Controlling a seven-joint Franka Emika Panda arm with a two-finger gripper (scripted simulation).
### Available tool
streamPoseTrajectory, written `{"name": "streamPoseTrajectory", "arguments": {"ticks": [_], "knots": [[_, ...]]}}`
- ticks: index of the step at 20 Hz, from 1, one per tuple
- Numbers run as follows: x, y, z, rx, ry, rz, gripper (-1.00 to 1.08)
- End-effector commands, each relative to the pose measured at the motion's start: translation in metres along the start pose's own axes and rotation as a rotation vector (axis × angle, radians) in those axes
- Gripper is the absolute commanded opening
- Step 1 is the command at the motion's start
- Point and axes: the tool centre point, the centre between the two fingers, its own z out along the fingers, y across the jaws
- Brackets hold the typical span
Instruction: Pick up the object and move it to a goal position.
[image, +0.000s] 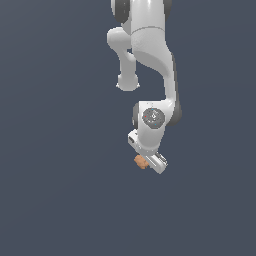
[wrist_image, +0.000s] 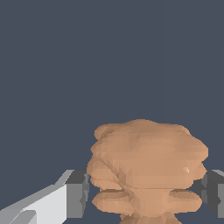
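White and glossy, the robot's two-fingered gripper (image: 146, 163) hangs at the end of the bent arm, low in the exterior view and a little to that view's right of centre. From the wrist view its grey-padded fingers (wrist_image: 78, 194) stand on either side of the small lumpy orange-brown object (wrist_image: 146, 168), one pad against each flank of it. The jaws are drawn in to the width of the lump, and the pads appear to be touching it, so I judge the gripper to be clamped on it rather than merely straddling it.

Seen from outside, the knobbly orange-brown object (image: 140, 161) peeps out at the tip of the hand, on the exterior view's left side of the fingers, and most of it is hidden behind them. It is much smaller than the hand holding it.

What matters now is that the lump sits between the fingers, with its broader spread running across from pad to pad and its bulk sticking out beyond the fingertips. Whether it rests on the plain dark blue-grey ground (image: 55, 200) or is already lifted clear, I cannot tell, since no shadow or edge shows beneath it. No goal marker is visible in either view, so which way the carry must go cannot be read from here.
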Motion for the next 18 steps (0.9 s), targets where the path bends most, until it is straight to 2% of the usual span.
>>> {"name": "streamPoseTrajectory", "arguments": {"ticks": [1, 9, 18], "knots": [[-0.001, -0.001, -0.004, 0.001, 0.000, 0.000, -1.00], [-0.014, -0.008, -0.044, 0.001, 0.000, 0.000, -1.00], [-0.041, -0.025, -0.135, 0.000, 0.001, 0.001, -1.00]]}}
